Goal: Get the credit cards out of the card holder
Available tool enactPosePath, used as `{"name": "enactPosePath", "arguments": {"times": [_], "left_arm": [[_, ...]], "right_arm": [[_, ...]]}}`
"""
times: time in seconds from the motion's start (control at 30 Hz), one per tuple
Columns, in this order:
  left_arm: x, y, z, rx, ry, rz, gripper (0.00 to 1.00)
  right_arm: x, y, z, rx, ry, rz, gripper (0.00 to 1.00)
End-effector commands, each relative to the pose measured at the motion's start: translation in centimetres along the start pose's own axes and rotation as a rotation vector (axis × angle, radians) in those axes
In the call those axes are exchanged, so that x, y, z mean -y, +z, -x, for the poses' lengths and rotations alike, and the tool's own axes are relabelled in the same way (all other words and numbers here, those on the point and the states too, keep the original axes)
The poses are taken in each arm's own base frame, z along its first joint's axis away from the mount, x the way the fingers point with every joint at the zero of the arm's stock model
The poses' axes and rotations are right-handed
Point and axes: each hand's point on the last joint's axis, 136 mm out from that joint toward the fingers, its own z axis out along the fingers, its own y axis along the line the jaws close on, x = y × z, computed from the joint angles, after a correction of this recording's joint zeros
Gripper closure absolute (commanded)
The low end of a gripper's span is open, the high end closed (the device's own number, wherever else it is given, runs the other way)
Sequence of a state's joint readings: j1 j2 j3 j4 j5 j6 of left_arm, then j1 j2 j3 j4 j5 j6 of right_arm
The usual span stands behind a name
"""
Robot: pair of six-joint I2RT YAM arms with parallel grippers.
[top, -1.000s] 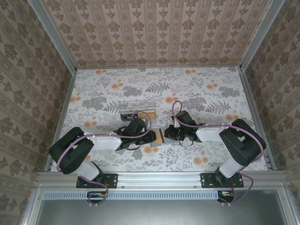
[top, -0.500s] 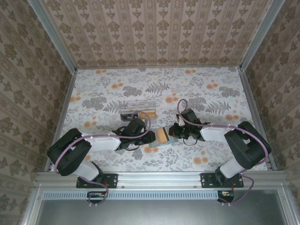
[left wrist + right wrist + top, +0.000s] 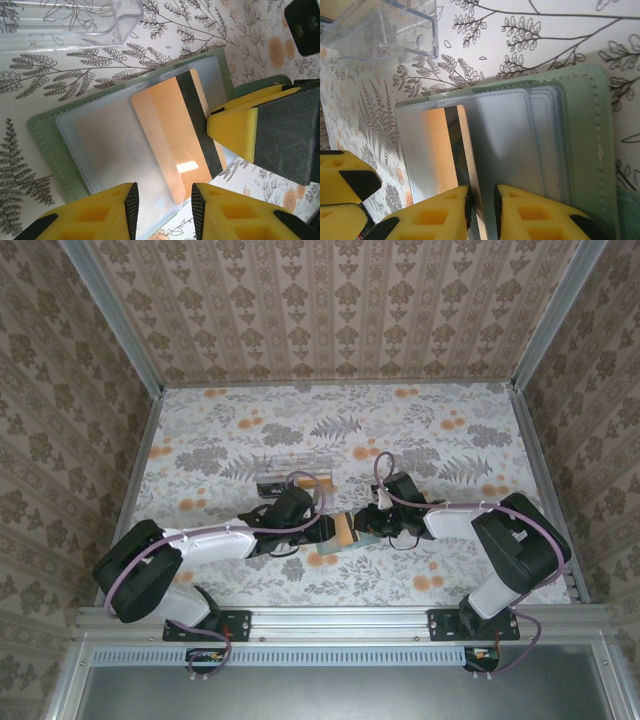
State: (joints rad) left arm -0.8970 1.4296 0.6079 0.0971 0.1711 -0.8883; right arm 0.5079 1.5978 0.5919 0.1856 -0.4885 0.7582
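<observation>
The card holder [image 3: 45, 145] lies open on the flowered table, a grey-green bifold with frosted plastic sleeves [image 3: 520, 145]. An orange credit card [image 3: 170, 130] with a black stripe sticks partly out of one sleeve. My left gripper [image 3: 162, 212] is open, its pads standing apart over the sleeve's near edge and the card's corner. My right gripper [image 3: 481, 210] is open by a narrow gap, with the card's [image 3: 440, 150] long edge between the pads, against the left one. From above, both grippers [image 3: 325, 532] [image 3: 366, 527] meet over the holder [image 3: 325, 558].
A clear plastic box [image 3: 292, 472] stands just behind the holder, close to both grippers, also near in the left wrist view [image 3: 65, 22] and the right wrist view [image 3: 385, 30]. Papered walls and metal rails enclose the table [image 3: 450, 430].
The right jaws, shut on the card a moment ago, have parted slightly. More of the orange card shows out of the sleeve than one second ago. The left gripper has risen slightly.
</observation>
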Motion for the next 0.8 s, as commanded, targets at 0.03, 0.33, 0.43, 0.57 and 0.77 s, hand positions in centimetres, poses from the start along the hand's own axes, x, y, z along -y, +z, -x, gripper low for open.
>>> {"name": "enactPosePath", "arguments": {"times": [0.03,0.33,0.43,0.57,0.77], "left_arm": [[0.3,1.1,0.0,-0.019,0.026,0.005,0.67],[-0.9,2.5,-1.2,-0.066,-0.001,0.028,0.68],[-0.9,2.5,-1.3,-0.069,-0.004,0.029,0.68],[-1.1,2.4,-1.4,-0.068,-0.002,0.037,0.68],[-1.4,2.4,-1.5,-0.069,-0.007,0.040,0.68]], "right_arm": [[0.7,0.4,-0.1,-0.014,-0.010,-0.022,0.75],[-0.1,0.5,-0.4,-0.030,-0.012,0.021,0.85],[0.1,0.4,-0.4,-0.027,-0.012,0.013,1.00],[0.7,-0.3,-0.3,-0.006,-0.001,0.000,1.00],[1.6,-2.1,0.3,0.037,0.008,-0.010,1.00]]}}
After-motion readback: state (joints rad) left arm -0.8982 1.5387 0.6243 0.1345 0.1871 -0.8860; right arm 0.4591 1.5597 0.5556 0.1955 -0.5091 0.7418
